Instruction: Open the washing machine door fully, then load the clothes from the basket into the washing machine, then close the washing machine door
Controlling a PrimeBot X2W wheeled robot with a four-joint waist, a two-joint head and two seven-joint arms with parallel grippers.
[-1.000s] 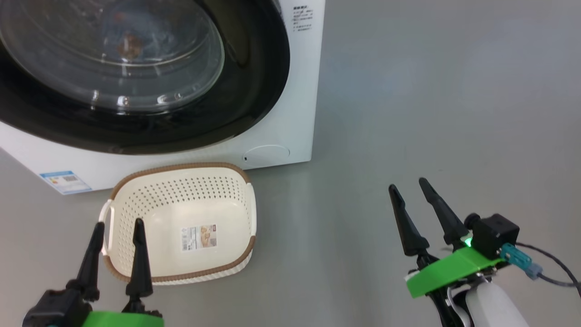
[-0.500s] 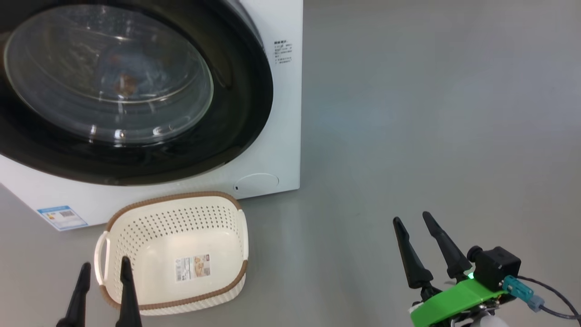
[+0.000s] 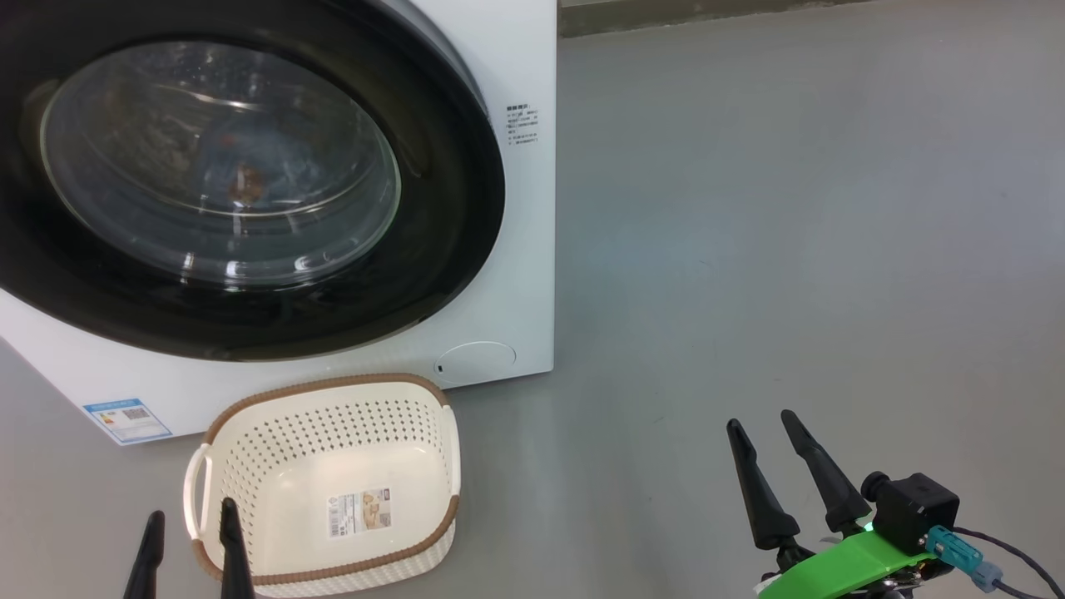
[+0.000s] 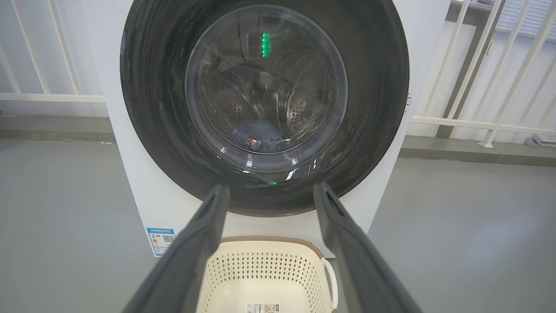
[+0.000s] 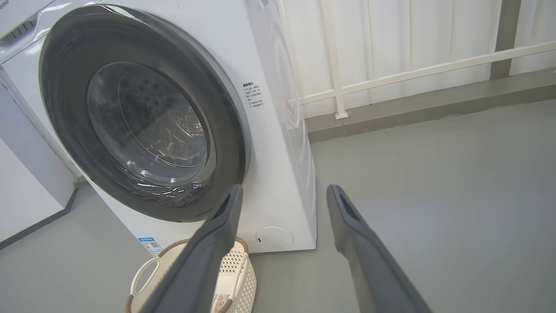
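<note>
On the grey floor (image 3: pixel 749 208), just before the big white front-loading washing machine (image 3: pixel 528 249), the small cream perforated plastic basket with a brown woven-look rim (image 3: pixel 274 449) stands empty, showing its label sticker (image 3: pixel 359 511). Light-blue printed clothes (image 4: pixel 260 134) lie inside the drum, behind the wide glossy black round door with bulging clear glass (image 3: pixel 453 208), which looks shut. The left gripper (image 3: pixel 191 510) and right gripper (image 3: pixel 759 418) hang with fingers spread, holding nothing. My worry: the door may only rest unlatched and swing out, or the left gripper, high above the basket's rim, could knock it.
</note>
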